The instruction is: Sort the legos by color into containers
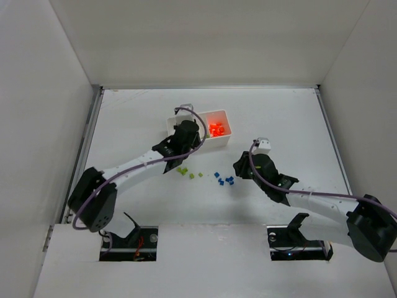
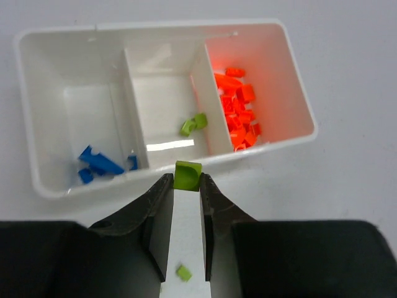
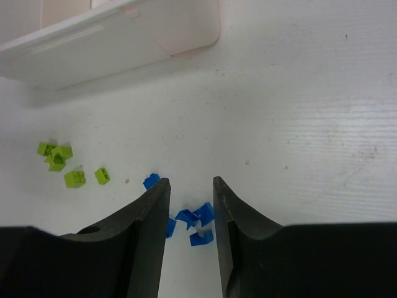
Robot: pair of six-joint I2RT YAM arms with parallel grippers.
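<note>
Left claw (image 2: pixel 186 182) gripping green lego (image 2: pixel 187 175) (by tray (image 2: pixel 38 181)), right claw (image 3: pixel 191 184) parted

Smooth, glossy plastic: the white tray (image 2: pixel 155 26), the yellow-green brick (image 2: pixel 187 175); matt black fingers (image 2: pixel 158 214); a scuffed, matt table (image 3: pixel 310 124).

Tray (image 2: pixel 161 26): far centre of desk (image 1: pixel 291 124), three compartments side by side.
- Left compartment (image 2: pixel 74 118): few bricks (image 2: pixel 99 162) at near wall.
- Middle compartment (image 2: pixel 158 105): two bricks (image 2: pixel 194 124) against right divider.
- Right compartment (image 2: pixel 279 93): heap of bricks (image 2: pixel 239 108).

Single brick (image 2: pixel 187 175): between fingers of left pincer (image 2: pixel 186 185), over tray's near wall.

Loose on desk, nearer than tray: left cluster (image 3: pixel 59 158); right cluster (image 3: pixel 195 220), at right pincer (image 3: pixel 189 186).
</note>
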